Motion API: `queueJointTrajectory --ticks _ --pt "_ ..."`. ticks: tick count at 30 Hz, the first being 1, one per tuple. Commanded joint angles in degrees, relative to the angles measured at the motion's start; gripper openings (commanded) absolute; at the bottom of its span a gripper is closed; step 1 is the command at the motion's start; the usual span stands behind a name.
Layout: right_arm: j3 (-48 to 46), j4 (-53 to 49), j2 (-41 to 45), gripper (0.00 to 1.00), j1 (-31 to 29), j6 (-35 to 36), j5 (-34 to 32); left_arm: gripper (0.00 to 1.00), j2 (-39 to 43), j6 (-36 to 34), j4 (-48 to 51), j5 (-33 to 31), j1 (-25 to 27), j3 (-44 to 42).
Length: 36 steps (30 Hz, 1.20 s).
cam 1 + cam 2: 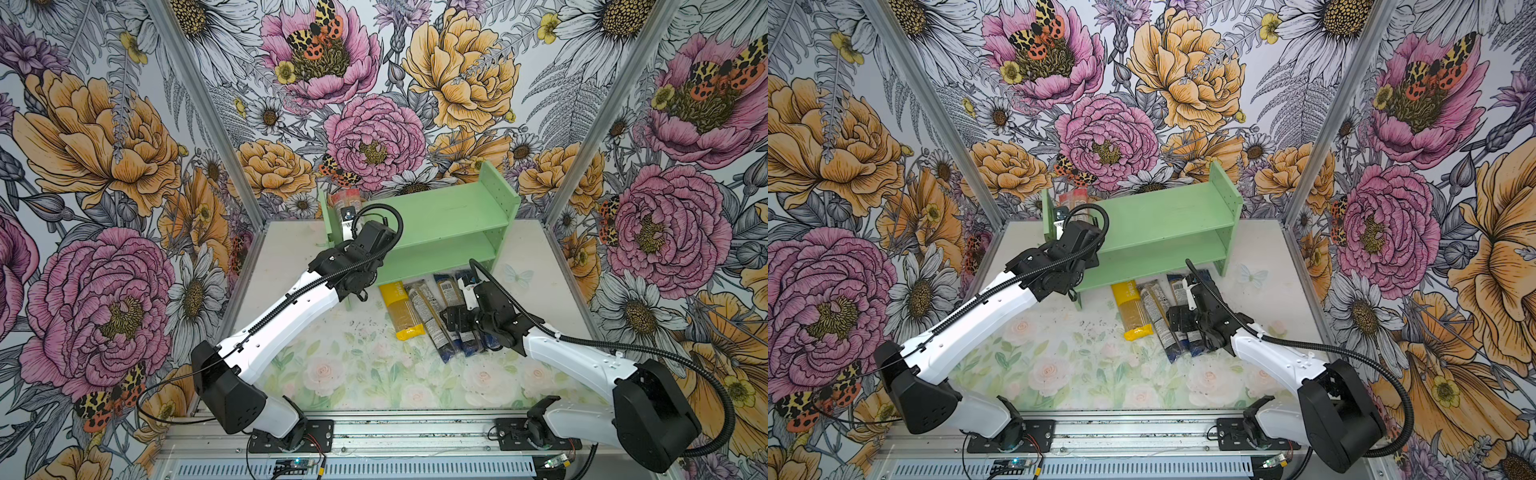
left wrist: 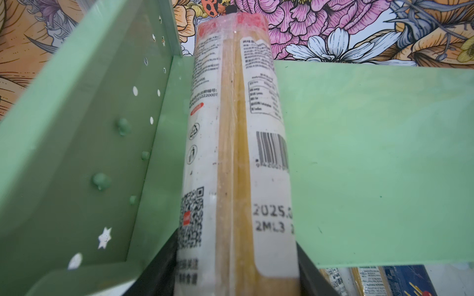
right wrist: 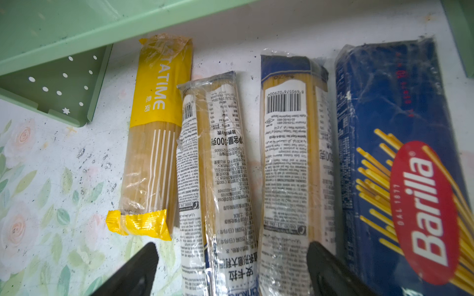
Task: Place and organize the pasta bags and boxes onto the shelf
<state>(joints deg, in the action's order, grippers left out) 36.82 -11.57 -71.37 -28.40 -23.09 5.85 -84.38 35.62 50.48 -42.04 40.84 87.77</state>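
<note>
Listing spaghetti packs, surface (image 1: pixel 291 332) to shelf (image 1: pixel 449 216).
Right fingers (image 3: pixel 143 261) spread, empty, above yellow bag (image 3: pixel 154 143), two blue-ended clear bags (image 3: pixel 218 179) (image 3: pixel 292 166) and Barilla box (image 3: pixel 400 153), side by side. Judged stiff, brittle, slick-wrapped; pinch mid-length, across the width. Red-ended clear bag (image 2: pixel 236 128) lies on the top tier between left fingers (image 2: pixel 164 261); whether gripped or released is unclear.

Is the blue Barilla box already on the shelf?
No, the Barilla box lies on the table in front of the shelf.

On the shelf (image 1: pixel 449 216), the left arm (image 1: pixel 299 307) hides most of the red-ended bag (image 1: pixel 351 195); the left gripper (image 2: pixel 236 238) may be touching it, unclear.
</note>
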Motion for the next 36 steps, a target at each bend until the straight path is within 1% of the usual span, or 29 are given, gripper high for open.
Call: queueJointTrajectory --ticks 1,5,17,27,36 --pt "-0.69 0.03 0.79 0.93 0.35 -0.38 -0.82 0.57 1.49 -0.79 0.28 1.09 -0.50 -0.78" --pt "-0.91 -0.12 1.14 0.93 0.34 -0.46 -1.01 0.56 1.35 -1.35 0.23 1.59 -0.52 -1.02" --pt "-1.38 -0.10 2.05 0.93 0.34 -0.81 -1.36 0.56 -0.13 -7.23 0.13 4.87 -0.41 -1.55" --pt "-1.26 -0.11 1.68 0.93 0.35 -0.93 -1.54 0.55 -0.39 -10.94 0.08 3.37 0.27 -2.00" --pt "-1.22 -0.16 1.46 0.93 0.33 -0.90 -1.58 0.54 -0.19 -12.07 -0.32 3.35 0.53 -3.20"
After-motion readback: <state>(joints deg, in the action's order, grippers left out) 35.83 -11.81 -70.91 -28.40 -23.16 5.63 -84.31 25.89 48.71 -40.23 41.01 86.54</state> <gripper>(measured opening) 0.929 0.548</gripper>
